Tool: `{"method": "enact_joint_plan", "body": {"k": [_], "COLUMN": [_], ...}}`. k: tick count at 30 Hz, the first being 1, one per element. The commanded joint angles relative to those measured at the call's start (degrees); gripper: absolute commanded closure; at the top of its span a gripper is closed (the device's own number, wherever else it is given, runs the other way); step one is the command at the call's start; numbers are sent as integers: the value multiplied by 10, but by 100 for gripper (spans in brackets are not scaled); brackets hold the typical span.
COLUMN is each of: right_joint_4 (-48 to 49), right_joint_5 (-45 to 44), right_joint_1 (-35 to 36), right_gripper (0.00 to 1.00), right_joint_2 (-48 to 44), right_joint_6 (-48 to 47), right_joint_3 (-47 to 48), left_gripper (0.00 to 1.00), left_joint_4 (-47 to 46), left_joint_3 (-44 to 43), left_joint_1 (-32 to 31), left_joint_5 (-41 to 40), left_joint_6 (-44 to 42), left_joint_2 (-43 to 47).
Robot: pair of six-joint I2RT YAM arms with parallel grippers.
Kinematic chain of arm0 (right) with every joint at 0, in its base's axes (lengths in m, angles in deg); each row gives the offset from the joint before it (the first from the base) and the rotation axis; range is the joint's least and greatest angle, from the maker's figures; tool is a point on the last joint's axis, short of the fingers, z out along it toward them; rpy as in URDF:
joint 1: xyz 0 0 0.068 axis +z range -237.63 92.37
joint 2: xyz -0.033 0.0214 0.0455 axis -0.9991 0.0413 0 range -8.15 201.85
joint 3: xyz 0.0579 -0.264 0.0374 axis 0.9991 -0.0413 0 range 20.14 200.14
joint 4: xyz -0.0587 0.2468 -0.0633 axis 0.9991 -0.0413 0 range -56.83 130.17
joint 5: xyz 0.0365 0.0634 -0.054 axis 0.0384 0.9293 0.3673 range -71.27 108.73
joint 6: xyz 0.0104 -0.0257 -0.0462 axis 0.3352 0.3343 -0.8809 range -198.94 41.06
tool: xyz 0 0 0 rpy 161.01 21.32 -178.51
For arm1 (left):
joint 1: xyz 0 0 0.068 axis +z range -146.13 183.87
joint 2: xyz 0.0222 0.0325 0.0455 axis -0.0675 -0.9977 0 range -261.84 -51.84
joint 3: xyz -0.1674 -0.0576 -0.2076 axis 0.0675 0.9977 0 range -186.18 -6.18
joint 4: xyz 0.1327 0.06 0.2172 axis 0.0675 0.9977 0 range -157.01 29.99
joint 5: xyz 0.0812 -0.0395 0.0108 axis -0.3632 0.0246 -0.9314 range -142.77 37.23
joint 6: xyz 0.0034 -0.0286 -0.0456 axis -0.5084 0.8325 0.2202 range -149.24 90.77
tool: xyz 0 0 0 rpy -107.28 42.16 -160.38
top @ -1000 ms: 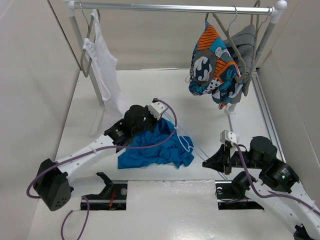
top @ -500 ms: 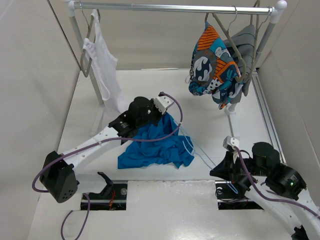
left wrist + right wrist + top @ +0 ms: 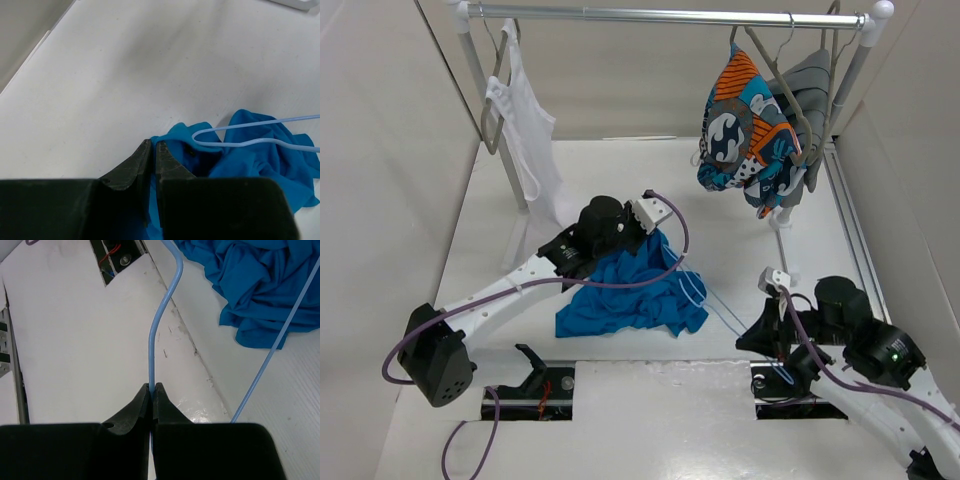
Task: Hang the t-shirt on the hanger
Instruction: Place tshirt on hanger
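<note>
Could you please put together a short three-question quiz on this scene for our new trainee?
1. True or false: the right gripper is shut on the hanger.
2. What does the left gripper pinch? A) the hanger B) the t-shirt C) nothing
3. In the top view, at which end of the rail does the white tank top hang?
Key: 1 true; 2 B; 3 the left end.

Reads as soft matt cloth on t-shirt [image 3: 630, 295], smooth coated wire on hanger [image 3: 152, 355], shiny metal rail [image 3: 660, 15], semi-gloss white bench [image 3: 720, 200].
</note>
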State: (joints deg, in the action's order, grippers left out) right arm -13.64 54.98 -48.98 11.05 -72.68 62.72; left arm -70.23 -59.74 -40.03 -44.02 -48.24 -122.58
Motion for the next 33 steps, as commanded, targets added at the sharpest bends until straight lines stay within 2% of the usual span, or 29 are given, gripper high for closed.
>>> {"method": "enact_joint_plan", "body": {"k": [1,7,17,21,26,30,33], "right_joint_4": [9,9,17,65,176,235,251], "right_joint_5": [13,13,37,37,37,37,43], "right_joint_1": [2,2,2,2,2,2,2], "right_gripper": [100,100,100,100,100,100,100], "right_joint_2": [-10,-15,-15,-9,33,101,113], "right_joint_6": [9,14,19,19,13,-23,-34], "right_joint_3": [29,40,51,27,6,6,6], "left_gripper": [100,100,100,100,100,100,100], "left_joint_4": [-32,-37,-43,-7,41,47,47], "left_joint_3": [-15,-10,-38,-66,-80,-59,-64], "left_joint_1": [-2,-2,-2,-2,-7,-7,-7], "left_joint_5": [-12,-44,-32,18,78,117,138], "left_joint_6": [-15,-36,-36,-26,7,20,31], "left_joint_2": [11,-6,-23,-23,-12,31,67]}}
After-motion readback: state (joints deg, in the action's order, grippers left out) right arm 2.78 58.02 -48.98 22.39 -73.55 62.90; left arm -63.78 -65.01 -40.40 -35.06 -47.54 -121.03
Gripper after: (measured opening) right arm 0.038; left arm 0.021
